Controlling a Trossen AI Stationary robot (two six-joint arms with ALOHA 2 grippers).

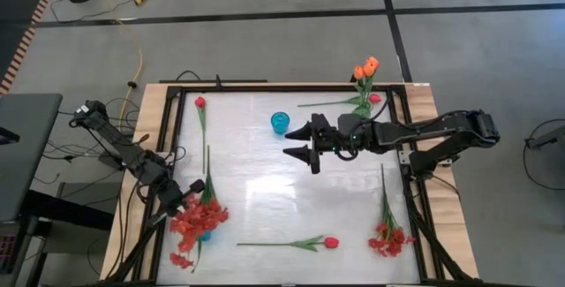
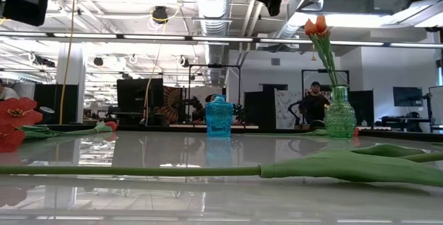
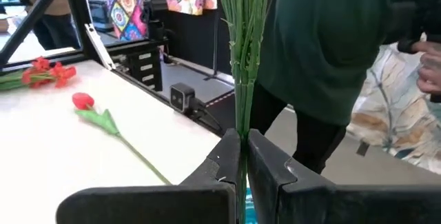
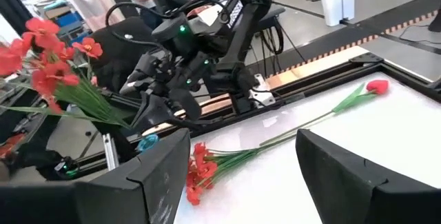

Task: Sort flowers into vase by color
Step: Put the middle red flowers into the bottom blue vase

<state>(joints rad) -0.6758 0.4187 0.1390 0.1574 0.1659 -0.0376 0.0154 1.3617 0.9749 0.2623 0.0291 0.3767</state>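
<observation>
My left gripper [image 1: 192,188] [image 3: 241,145] is at the near left corner, shut on a spray of small red blossoms [image 1: 196,220] [image 4: 48,58]. A bit of blue [image 1: 205,234] [image 3: 244,207] shows below it. A second red spray [image 4: 201,172] lies on the table beside it. My right gripper [image 1: 300,143] [image 4: 241,176] hangs open above the table's middle, touching nothing. The blue vase [image 1: 280,122] [image 2: 219,118] stands far of centre. The green vase [image 1: 364,106] [image 2: 339,114] holds orange tulips [image 1: 365,66] [image 2: 316,25]. My left gripper pinches the red spray's bundle of thin green stems [image 3: 240,117] between its two fingers. The fingers lie across the stems. The spray is lifted off the table and tilted, its blossoms [image 4: 41,65] high above the fingers. Where the stems' lower ends go is hidden by the fingers.
A red-pink tulip [image 1: 200,101] [image 4: 377,86] lies at the far left, another [image 1: 331,243] [image 3: 83,101] along the near edge. A red spray [image 1: 388,234] [image 3: 41,72] lies at the near right. A person in green [image 3: 324,45] stands beyond the near edge.
</observation>
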